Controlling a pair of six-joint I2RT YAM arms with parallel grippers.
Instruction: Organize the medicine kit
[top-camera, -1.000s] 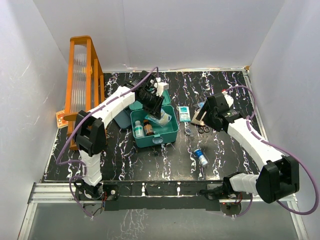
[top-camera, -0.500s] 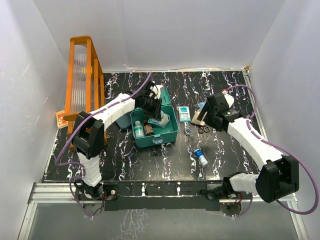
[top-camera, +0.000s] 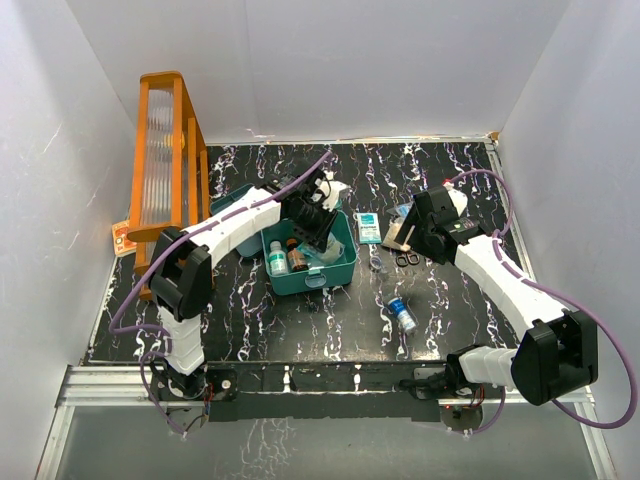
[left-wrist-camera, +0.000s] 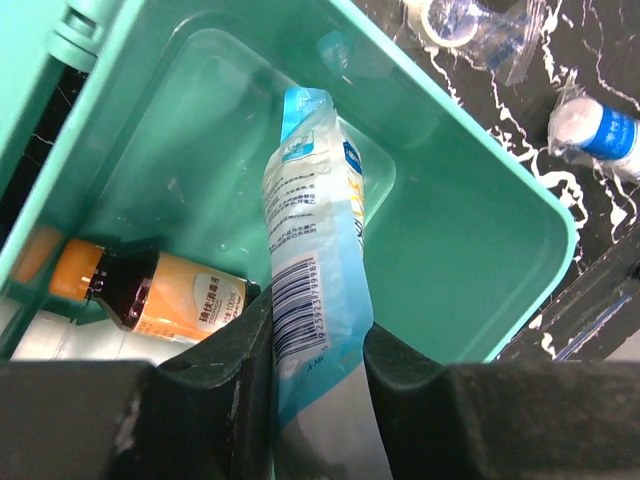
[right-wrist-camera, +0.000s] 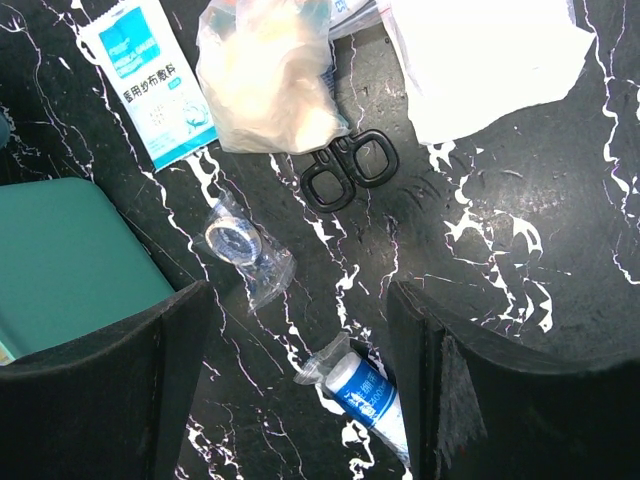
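Pouch (left-wrist-camera: 310, 230) in left end effector (left-wrist-camera: 315, 335) now sits lower inside medicine kit (left-wrist-camera: 480, 200).

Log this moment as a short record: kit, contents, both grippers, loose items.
kit: medicine kit, lid open, on the table
inside: brown bottle, white bottle, lower end of a pouch
left gripper: shut on the pouch, over the kit
right gripper: open, empty, above the loose items
outside kit: scissors, bandage roll, blue sachet, bagged gauze
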